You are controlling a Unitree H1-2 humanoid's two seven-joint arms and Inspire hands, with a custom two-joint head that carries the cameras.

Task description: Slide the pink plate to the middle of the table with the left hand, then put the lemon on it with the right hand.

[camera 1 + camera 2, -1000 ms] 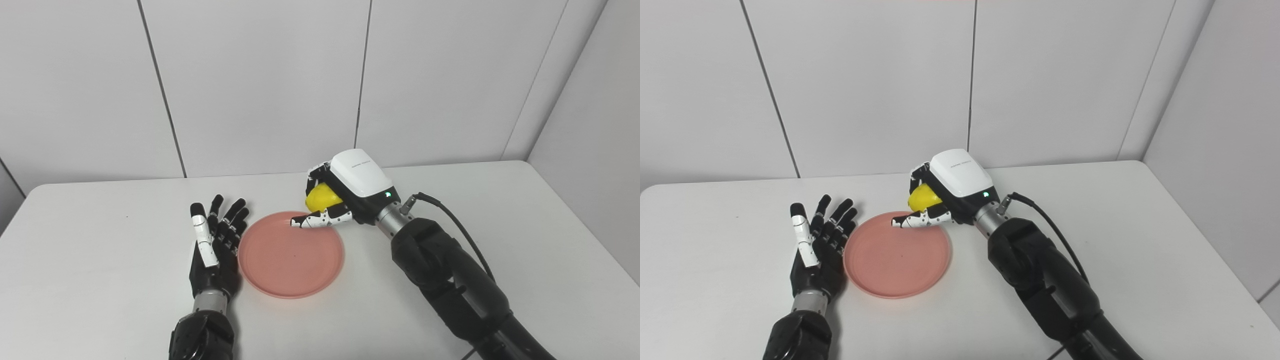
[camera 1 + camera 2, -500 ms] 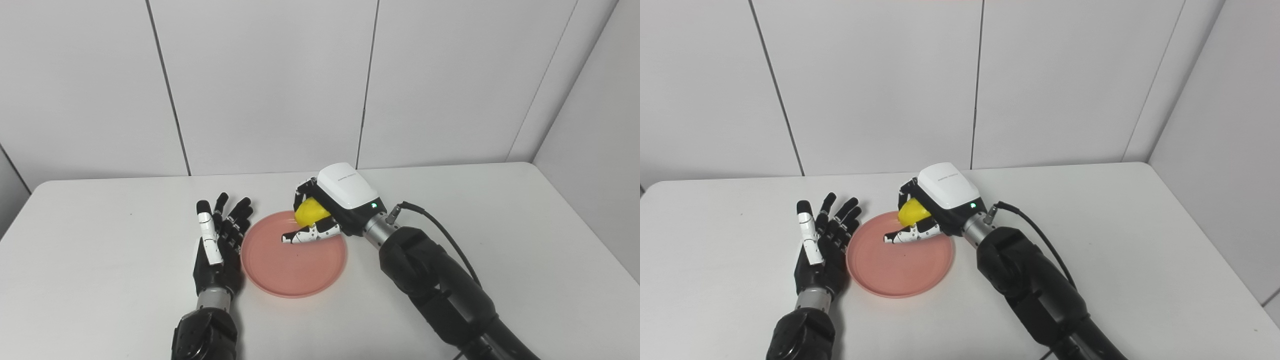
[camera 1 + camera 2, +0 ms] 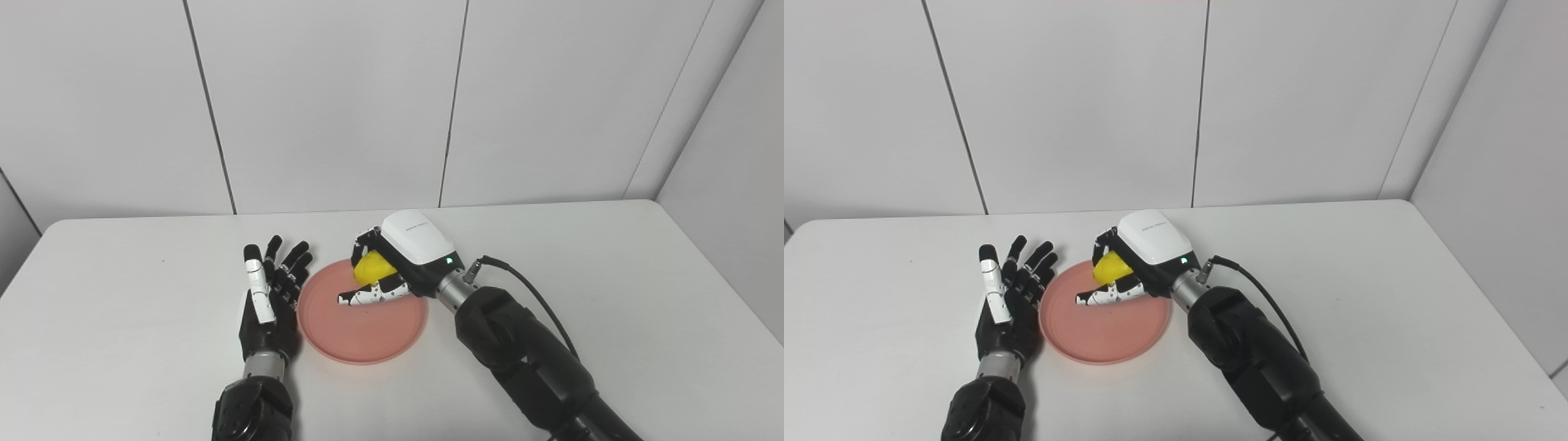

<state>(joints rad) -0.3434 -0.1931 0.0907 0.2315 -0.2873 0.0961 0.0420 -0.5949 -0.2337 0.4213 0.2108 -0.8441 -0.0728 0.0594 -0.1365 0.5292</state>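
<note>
While the right hand [image 3: 392,269] curls around the lemon [image 3: 372,269] over the pink plate [image 3: 361,324], left eye view shows it mid-table [image 3: 122,318]. Right eye view: left hand [image 3: 1010,300] spread, empty, just beside the plate's rim.

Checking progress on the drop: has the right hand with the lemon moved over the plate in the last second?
Yes. The right hand, shut on the lemon, has come from the pink plate's far rim toward its centre.
</note>
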